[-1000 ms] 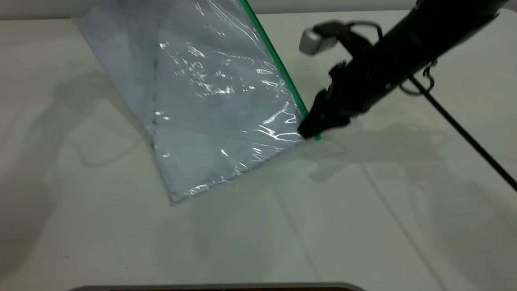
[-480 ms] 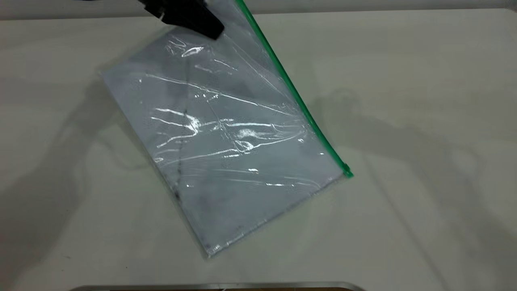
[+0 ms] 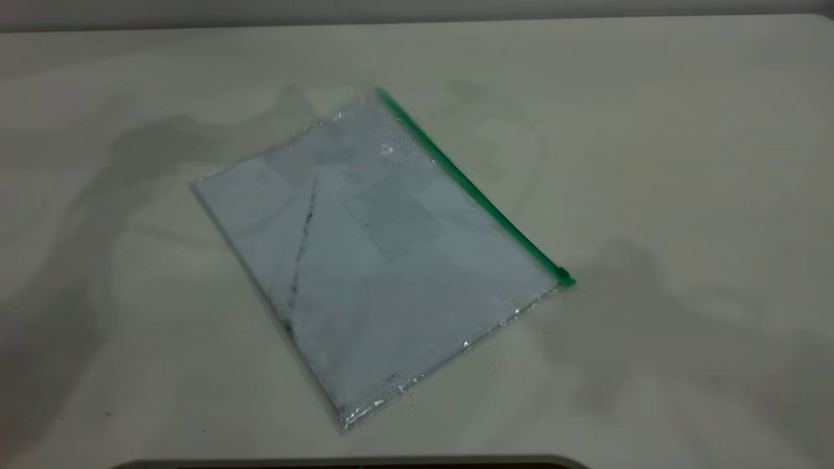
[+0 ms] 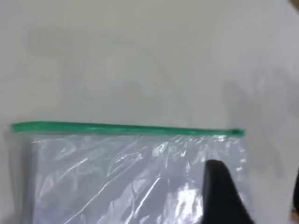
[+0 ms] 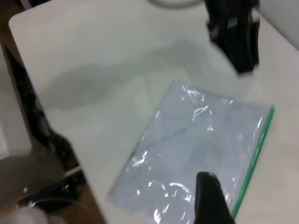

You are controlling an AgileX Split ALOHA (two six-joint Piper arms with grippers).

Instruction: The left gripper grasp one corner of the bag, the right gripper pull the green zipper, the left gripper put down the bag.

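Note:
The bag (image 3: 384, 260) lies flat on the table, pale sheets and a dark diagonal smudge inside. The green zipper (image 3: 469, 185) runs along its right long edge, with the slider tab (image 3: 563, 277) at the near corner. Neither gripper shows in the exterior view. In the left wrist view my left gripper (image 4: 258, 171) hovers open and empty over the bag (image 4: 117, 177) near the zipper end (image 4: 238, 133). In the right wrist view my right gripper (image 5: 254, 184) is high above the bag (image 5: 196, 140), open and empty, with one finger (image 5: 210, 200) showing. The left gripper (image 5: 233, 37) appears there beyond the bag.
The pale table (image 3: 684, 163) stretches wide to the left and right of the bag. In the right wrist view the table's edge (image 5: 60, 121) drops off to dark clutter on the floor (image 5: 42, 186).
The right gripper left the slider and went out of the exterior view. The left gripper lowered the raised corner, let go and also left that view. The bag now lies flat.

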